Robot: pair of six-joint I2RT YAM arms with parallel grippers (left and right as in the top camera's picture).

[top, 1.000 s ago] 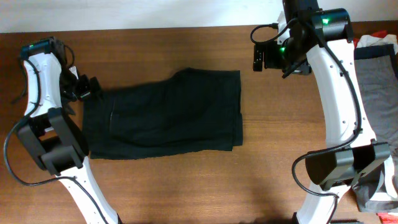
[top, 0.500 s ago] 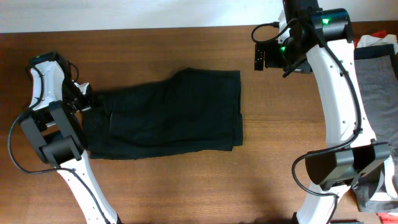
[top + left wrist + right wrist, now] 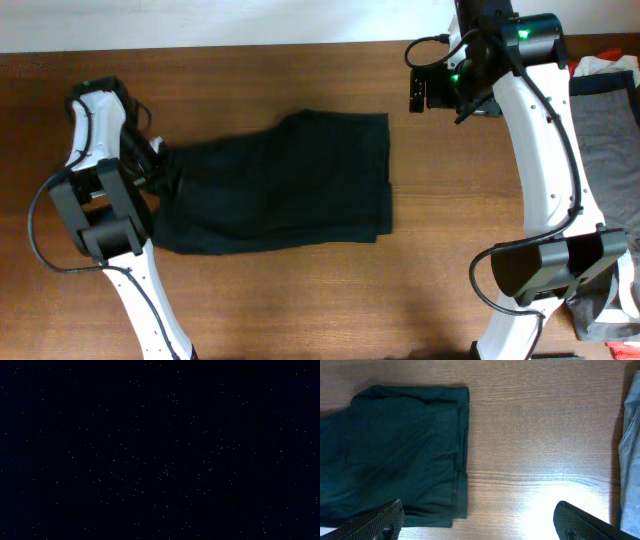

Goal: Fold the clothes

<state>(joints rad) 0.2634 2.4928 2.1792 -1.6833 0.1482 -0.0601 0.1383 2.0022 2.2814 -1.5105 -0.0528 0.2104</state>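
Observation:
The black shorts (image 3: 280,180) lie flat across the middle of the table, waistband end to the left. My left gripper (image 3: 158,160) sits on their left edge, shut on the fabric, which bunches up around it. The left wrist view is entirely black. My right gripper (image 3: 416,90) hovers open beyond the shorts' upper right corner, touching nothing. In the right wrist view the shorts (image 3: 395,450) fill the left half and the right gripper (image 3: 480,525) stands wide over bare wood.
A pile of other clothes lies at the right table edge: a grey piece (image 3: 605,120) and a red and white piece (image 3: 610,62) behind it. Grey fabric (image 3: 631,460) shows at the right of the right wrist view. The brown table (image 3: 300,300) extends in front.
My left gripper has moved right onto the shorts' left edge and shut on it; that edge has bunched and shifted right. The right arm has not moved.

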